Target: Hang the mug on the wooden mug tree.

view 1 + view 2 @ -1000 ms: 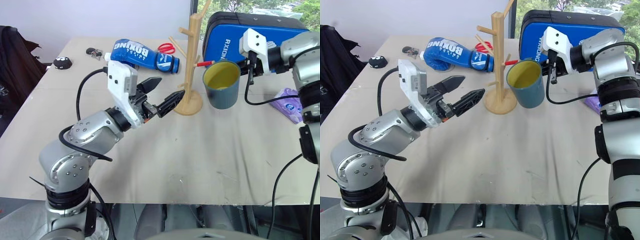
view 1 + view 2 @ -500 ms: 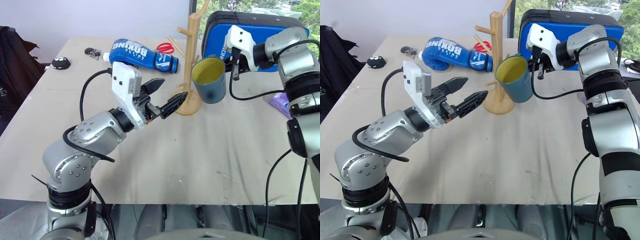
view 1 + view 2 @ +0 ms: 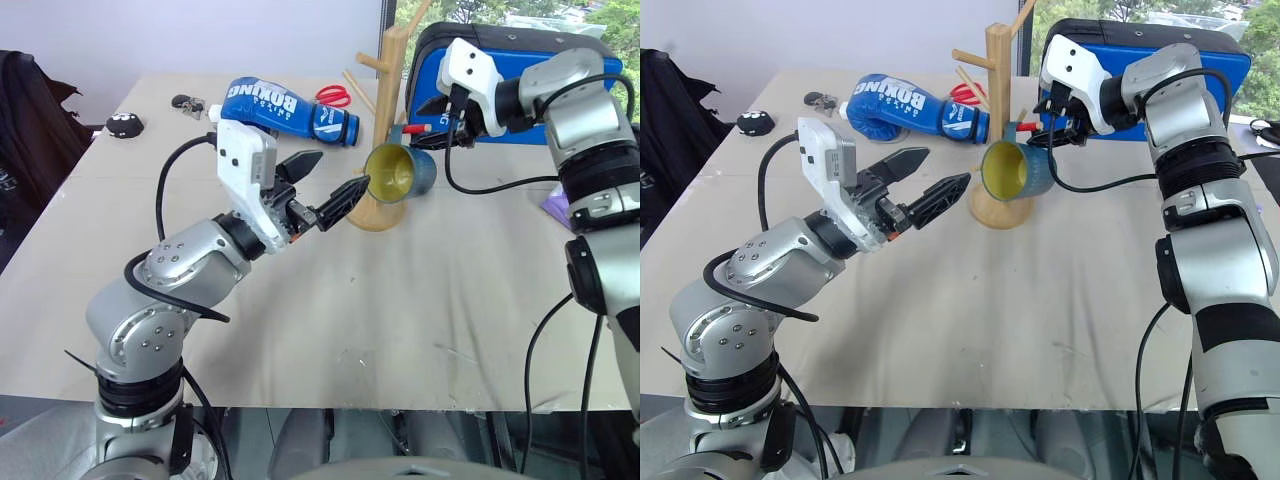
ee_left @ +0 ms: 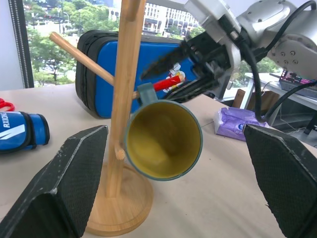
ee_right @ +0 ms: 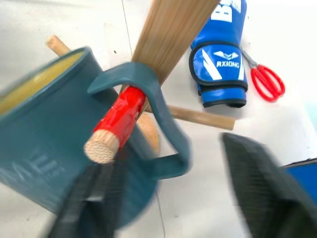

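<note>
Right wrist view showed the right end effector (image 5: 163,198) with its black fingers spread wide, one on each side of the mug's handle and gripping nothing. The mug's loop handle was threaded over the red-tipped peg (image 5: 116,124) of the wooden mug tree (image 5: 168,34), so the mug hung there with its weight on the peg. In the head views the mug was tipped on its side, yellow mouth turned toward the near left, just right of the tree's post and above its round base (image 3: 378,212).

The left end effector (image 3: 322,192) hovered just left of the tree base, its two fingers parted and empty, pointing at the mug.

Farther out on the table (image 3: 400,320) lay a blue boxing glove (image 3: 285,110) and red scissors (image 3: 334,97) behind the tree, a blue case (image 3: 520,60) at the far right, and a purple packet (image 4: 233,121) near the right edge.
</note>
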